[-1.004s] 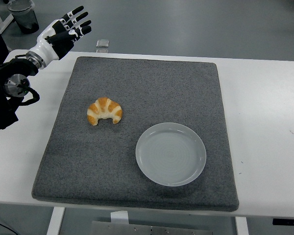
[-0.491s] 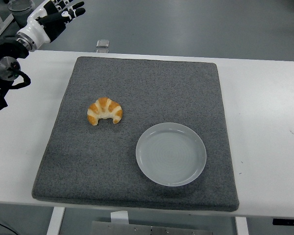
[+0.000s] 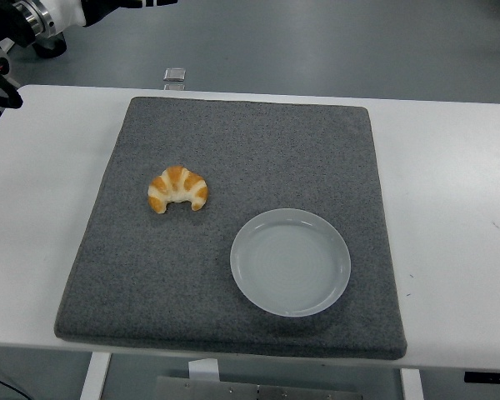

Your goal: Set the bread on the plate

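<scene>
Left hand is showing only partly at the top-left corner of the head view, cut off by the picture's upper edge; its white wrist and a dark stretch of the hand are in frame, so I cannot tell how it is set, and nothing is showing in its grasp. Left arm is entering from the left edge, high above the far-left corner of the white table, well apart from everything on it. Bread, a golden croissant with its tips pointing toward the near edge, is lying on the grey mat, left of centre. Plate, pale and round, is sitting on the same mat, nearer the table's front edge and to the right of the bread, apart from it, with nothing lying in it. Small clear object is resting just beyond the table's far edge.
</scene>
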`<action>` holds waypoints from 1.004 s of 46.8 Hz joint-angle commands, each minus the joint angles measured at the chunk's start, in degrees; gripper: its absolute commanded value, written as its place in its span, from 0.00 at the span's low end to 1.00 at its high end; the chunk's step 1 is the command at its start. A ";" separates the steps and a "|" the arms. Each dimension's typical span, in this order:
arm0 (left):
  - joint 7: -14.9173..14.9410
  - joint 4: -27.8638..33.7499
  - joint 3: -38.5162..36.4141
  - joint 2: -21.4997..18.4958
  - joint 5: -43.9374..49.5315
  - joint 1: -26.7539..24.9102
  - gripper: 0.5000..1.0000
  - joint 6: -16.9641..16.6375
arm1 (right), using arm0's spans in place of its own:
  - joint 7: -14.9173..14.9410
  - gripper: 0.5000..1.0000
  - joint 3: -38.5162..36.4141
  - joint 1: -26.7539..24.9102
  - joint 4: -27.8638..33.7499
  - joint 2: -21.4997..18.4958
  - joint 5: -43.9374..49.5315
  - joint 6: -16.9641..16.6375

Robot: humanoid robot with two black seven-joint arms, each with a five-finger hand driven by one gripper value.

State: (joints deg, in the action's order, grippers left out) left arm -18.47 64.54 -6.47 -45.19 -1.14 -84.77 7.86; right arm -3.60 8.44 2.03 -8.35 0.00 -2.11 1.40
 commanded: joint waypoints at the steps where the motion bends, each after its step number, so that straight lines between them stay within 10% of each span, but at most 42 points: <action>1: 0.01 3.13 -4.50 -1.13 -3.86 -3.72 0.95 -1.96 | 0.00 0.86 0.00 0.00 0.00 0.00 0.00 -0.09; 19: 0.01 11.84 -24.64 -3.41 -20.47 -15.86 0.96 -3.29 | 0.00 0.86 0.00 0.00 0.00 0.00 0.00 -0.26; 47: 1.06 15.18 -25.87 -3.77 -37.88 -10.07 0.98 -6.88 | 0.00 0.86 0.00 0.00 0.00 0.00 0.00 -0.26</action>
State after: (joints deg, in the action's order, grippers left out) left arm -17.38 79.72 -32.48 -49.26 -37.09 -96.59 3.29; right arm -3.60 8.44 2.02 -8.35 0.00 -2.11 1.15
